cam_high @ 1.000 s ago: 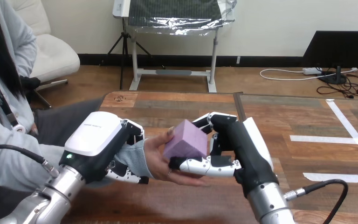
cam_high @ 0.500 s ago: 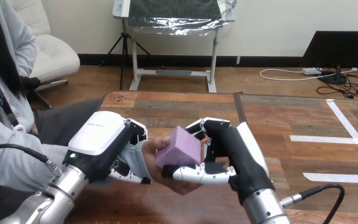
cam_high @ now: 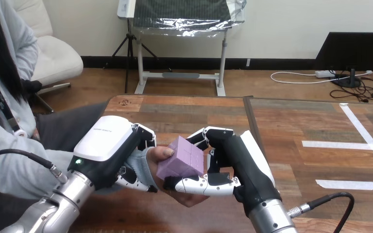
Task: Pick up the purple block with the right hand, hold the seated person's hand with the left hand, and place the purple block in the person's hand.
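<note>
Left arm [cam_high: 53,209] enters lower left; left hand [cam_high: 108,148] back-up, fingers curled round the person's wrist [cam_high: 143,164]. Right arm [cam_high: 272,219] from bottom edge; right hand [cam_high: 234,160] pinches the purple block [cam_high: 180,158], thumb underneath.

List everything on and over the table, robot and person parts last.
table: one, brown wood, across the view.
tape strips: three, white, on the table's right part.
purple block: one, purple, over the person's hand, held in the fingers of the right hand.
person's hand: one, palm up, under the block.
left hand: one, black and white, fingers curled round the person's wrist.
right hand: one, black and white, right of the block.
</note>
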`<state>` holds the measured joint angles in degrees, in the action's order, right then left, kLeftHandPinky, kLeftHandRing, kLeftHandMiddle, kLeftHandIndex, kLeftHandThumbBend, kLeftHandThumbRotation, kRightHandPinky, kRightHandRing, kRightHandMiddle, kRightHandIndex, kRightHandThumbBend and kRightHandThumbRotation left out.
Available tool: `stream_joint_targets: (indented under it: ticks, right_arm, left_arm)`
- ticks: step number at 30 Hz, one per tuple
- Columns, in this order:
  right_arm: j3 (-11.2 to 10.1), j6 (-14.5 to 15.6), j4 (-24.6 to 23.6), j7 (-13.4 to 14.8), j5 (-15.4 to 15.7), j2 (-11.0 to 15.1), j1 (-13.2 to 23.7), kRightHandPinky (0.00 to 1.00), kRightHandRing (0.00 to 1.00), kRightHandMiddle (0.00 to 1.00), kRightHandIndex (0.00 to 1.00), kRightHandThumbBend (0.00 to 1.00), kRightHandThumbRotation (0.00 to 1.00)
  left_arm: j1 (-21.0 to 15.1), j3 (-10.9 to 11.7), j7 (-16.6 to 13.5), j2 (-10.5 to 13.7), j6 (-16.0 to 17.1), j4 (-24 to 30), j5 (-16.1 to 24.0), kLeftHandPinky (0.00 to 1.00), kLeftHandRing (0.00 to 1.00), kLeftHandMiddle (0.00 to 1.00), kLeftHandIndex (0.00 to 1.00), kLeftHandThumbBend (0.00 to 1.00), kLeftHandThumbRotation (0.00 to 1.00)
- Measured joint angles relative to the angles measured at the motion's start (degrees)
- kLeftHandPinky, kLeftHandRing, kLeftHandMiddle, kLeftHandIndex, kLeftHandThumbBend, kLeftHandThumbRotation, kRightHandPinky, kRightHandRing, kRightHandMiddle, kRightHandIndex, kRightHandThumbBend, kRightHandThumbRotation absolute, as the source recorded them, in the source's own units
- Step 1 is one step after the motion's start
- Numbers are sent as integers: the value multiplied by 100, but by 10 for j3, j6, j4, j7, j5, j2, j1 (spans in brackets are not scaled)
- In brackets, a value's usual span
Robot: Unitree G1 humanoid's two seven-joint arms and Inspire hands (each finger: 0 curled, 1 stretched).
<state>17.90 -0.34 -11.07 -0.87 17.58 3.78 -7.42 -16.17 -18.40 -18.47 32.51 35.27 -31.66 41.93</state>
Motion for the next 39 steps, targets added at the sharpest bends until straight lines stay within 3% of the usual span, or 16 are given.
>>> stream_joint_targets:
  ticks: [28, 39]
  right_arm:
    - [-2, 6, 0, 0, 4, 3, 1, 2, 6, 12, 15, 34, 0]
    - [-6, 6, 0, 2, 5, 4, 3, 7, 11, 17, 21, 38, 2]
  left_arm:
    - [0, 3, 0, -7, 0, 0, 1, 25, 25, 30, 31, 91, 12]
    - [1, 8, 0, -10, -2, 5, 1, 29, 30, 34, 37, 92, 14]
